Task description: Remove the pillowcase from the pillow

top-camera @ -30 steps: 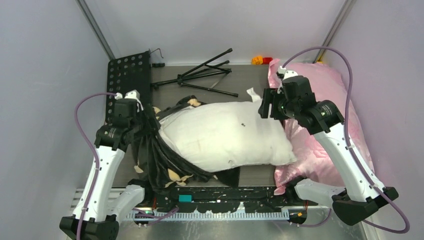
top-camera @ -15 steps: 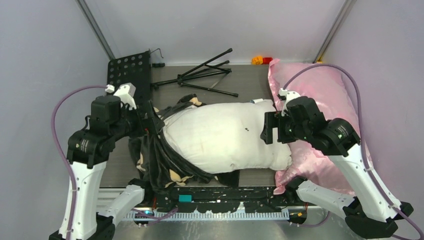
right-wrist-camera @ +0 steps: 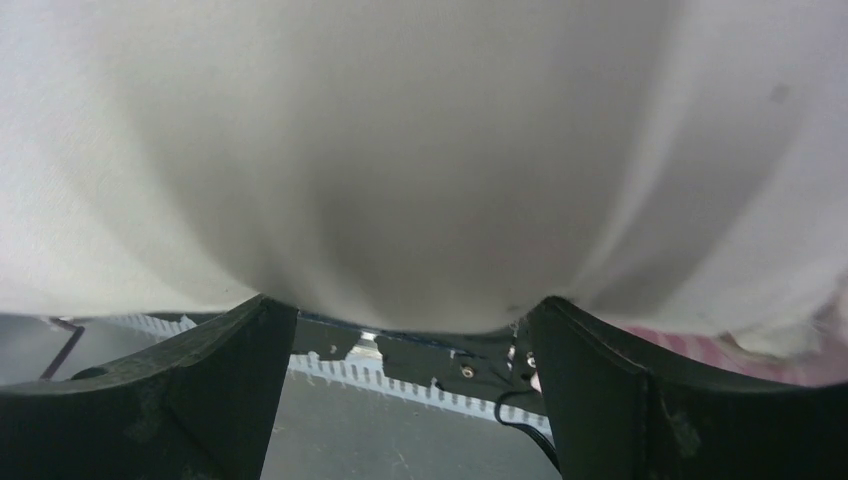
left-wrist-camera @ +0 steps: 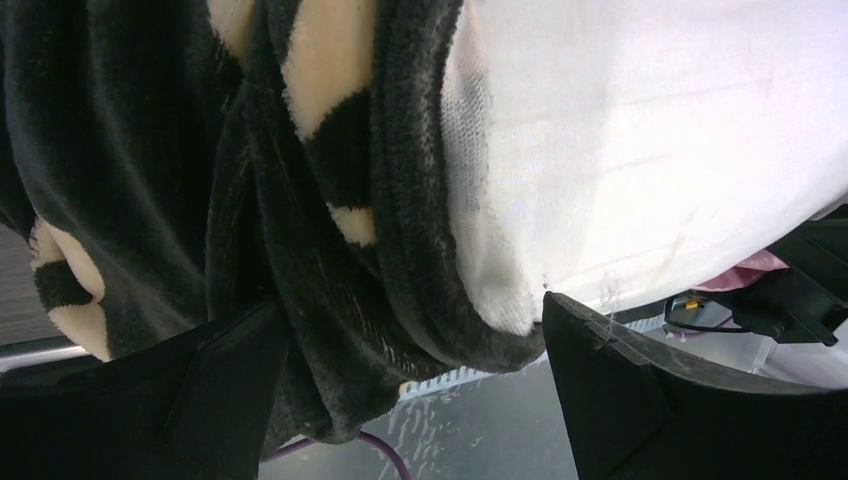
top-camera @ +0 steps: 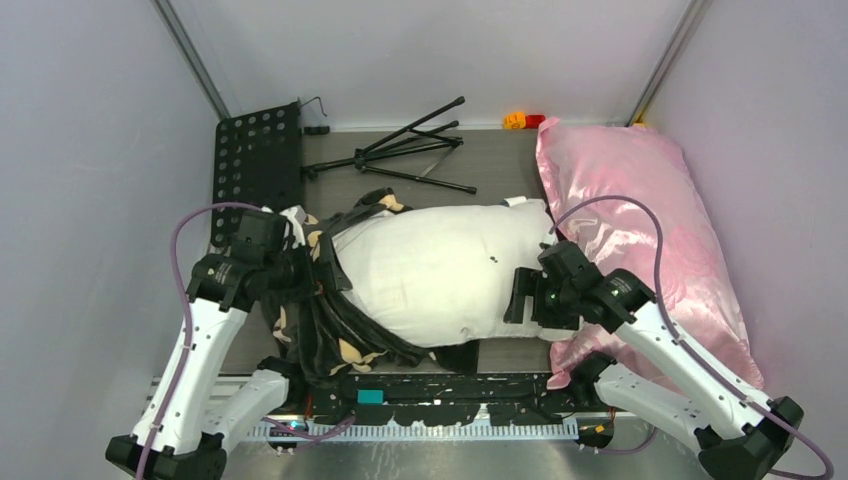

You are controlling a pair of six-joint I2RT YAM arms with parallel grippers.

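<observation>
Left gripper (left-wrist-camera: pixel 410 305), jaws wide and empty, straddles the bunched black pillowcase (top-camera: pixel 318 322) (yellow motifs) at 9 o'clock of the white pillow (top-camera: pixel 440 275); right gripper (right-wrist-camera: pixel 405 305), equally open, at 4 o'clock.

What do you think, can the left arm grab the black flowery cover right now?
Probably yes. The left end effector is open, and the bunched pillowcase sits between its fingers with nothing blocking it.

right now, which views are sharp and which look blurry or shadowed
top external: evenly lit and sharp, mild sheen on the pink pillow; left wrist: pillowcase pile crisp up close, its folds dark; right wrist: white pillow fills the frame, soft and out of focus, with a grey shadow across its middle
</observation>
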